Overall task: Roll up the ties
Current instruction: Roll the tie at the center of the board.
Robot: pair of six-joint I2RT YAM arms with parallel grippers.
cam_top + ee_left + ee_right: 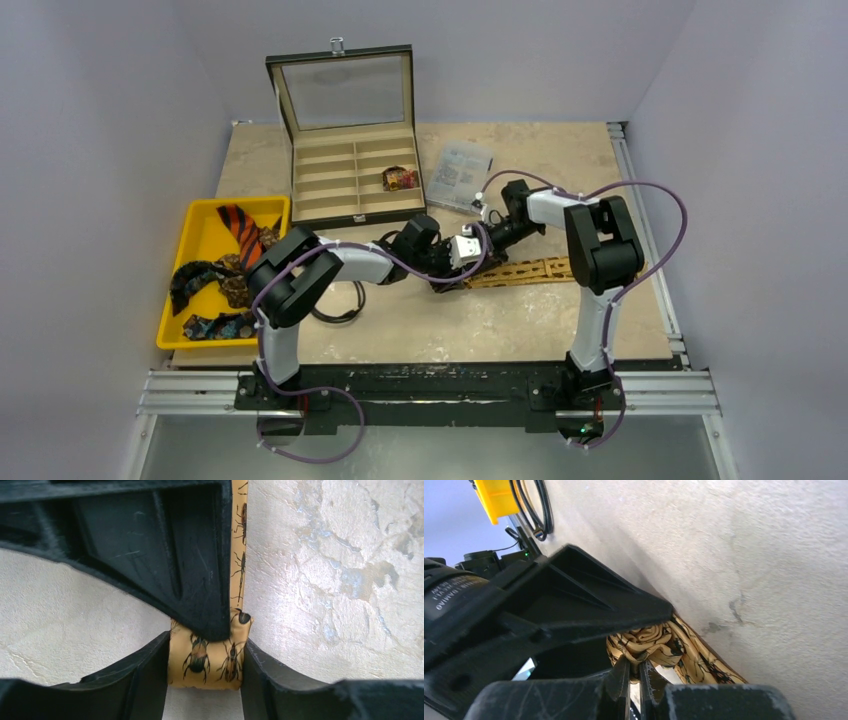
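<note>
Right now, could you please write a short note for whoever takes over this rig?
Left hand: opening around the rolled end of the tan-gold tie.
Right hand: shut at that same roll; whether it pinches fabric is unclear.
The rest of it lies flat on the table.
Done: one rolled tie sits in the box.
To do: finish this roll; orange striped tie and dark ties wait in the yellow tray.

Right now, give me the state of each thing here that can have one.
tan-gold tie, one end rolled, the rest flat on the table.
left gripper, jaws partly open around the roll.
right gripper, jaws shut at the roll.
box, lid open, one rolled tie inside.
yellow tray, holds loose unrolled ties.
</note>
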